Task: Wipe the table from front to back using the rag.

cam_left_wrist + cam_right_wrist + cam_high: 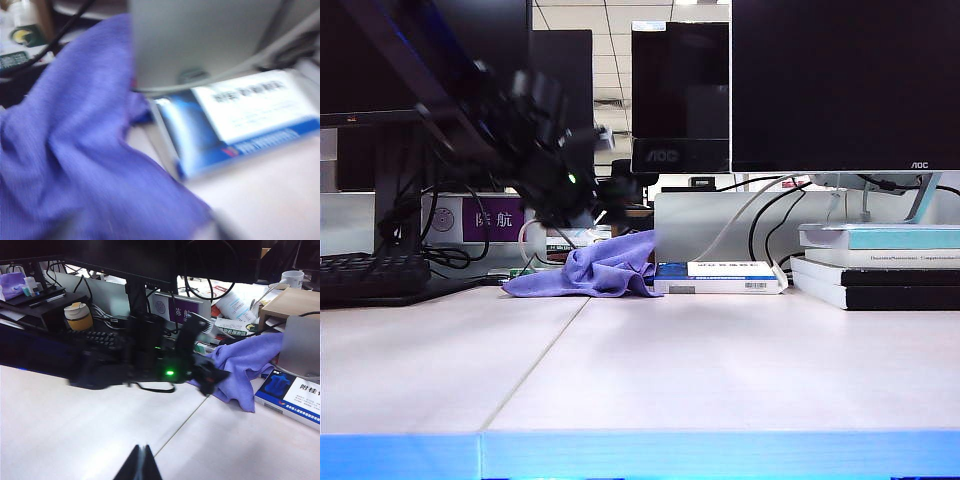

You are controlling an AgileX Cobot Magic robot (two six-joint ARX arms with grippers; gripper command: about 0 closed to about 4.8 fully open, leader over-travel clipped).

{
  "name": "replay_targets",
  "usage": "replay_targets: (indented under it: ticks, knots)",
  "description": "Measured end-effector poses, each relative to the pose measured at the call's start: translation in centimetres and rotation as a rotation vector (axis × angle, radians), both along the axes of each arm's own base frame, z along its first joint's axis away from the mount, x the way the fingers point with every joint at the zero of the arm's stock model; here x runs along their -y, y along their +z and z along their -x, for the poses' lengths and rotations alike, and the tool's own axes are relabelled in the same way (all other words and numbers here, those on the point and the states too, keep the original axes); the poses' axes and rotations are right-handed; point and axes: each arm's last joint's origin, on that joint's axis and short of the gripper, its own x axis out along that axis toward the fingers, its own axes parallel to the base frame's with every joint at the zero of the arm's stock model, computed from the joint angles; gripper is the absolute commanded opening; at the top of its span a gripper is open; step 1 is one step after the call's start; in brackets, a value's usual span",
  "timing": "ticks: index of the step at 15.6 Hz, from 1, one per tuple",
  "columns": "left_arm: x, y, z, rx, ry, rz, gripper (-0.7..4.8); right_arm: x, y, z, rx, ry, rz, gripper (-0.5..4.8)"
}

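Table (720, 370) bare; blurred left end effector (202, 352) beside rag (605, 270).

Near table (720, 370) lies bare; rag (595, 270), box (720, 277), books (880, 265) line the back.

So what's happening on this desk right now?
The left gripper is at the back of the table, right beside the rag, its fingers spread and the cloth not gripped. The rag lies bunched up against a blue-and-white box below the monitors. The right gripper hangs shut over the bare front area, holding nothing. No wiping stroke is visibly under way.
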Motion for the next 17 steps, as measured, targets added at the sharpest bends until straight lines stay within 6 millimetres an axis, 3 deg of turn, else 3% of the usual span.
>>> replay_targets:
  ticks: [2,3,5,6,7,8,9,11,17]
  knots:
    - [0.7,-1.3,-2.5,0.003,0.055,0.0,3.62,0.0,0.0,0.0,-0.003,0.006,0.002,-0.01]
    - [1.4,-2.9,-4.3,0.008,0.079,0.002,3.62,0.0,-0.3,0.1,-0.022,0.015,0.015,-0.01]
    - [1.7,-4.1,-5.3,0.013,0.111,0.001,3.61,0.0,-0.3,0.1,-0.025,0.016,0.017,-0.01]
    - [1.9,-5.3,-6.3,0.012,0.134,0.015,3.36,0.0,-0.3,0.1,-0.025,0.016,0.017,-0.01]
    - [2.0,-6.2,-7.3,0.014,0.152,0.013,2.57,0.0,-0.3,0.1,-0.026,0.017,0.018,-0.01]
    - [2.2,-6.6,-7.9,0.016,0.159,0.012,2.16,0.0,-0.3,0.1,-0.025,0.016,0.017,-0.01]
    - [2.2,-6.8,-8.2,0.017,0.167,0.016,2.08,0.0,-0.3,0.1,-0.026,0.017,0.018,-0.01]
    - [2.2,-7.4,-8.6,0.011,0.191,0.022,-0.08,0.0,-0.3,0.1,-0.026,0.017,0.017,-0.01]
    - [2.1,-6.8,-8.9,0.073,0.194,0.057,-0.06,0.0,-0.3,0.1,-0.025,0.017,0.017,-0.01]
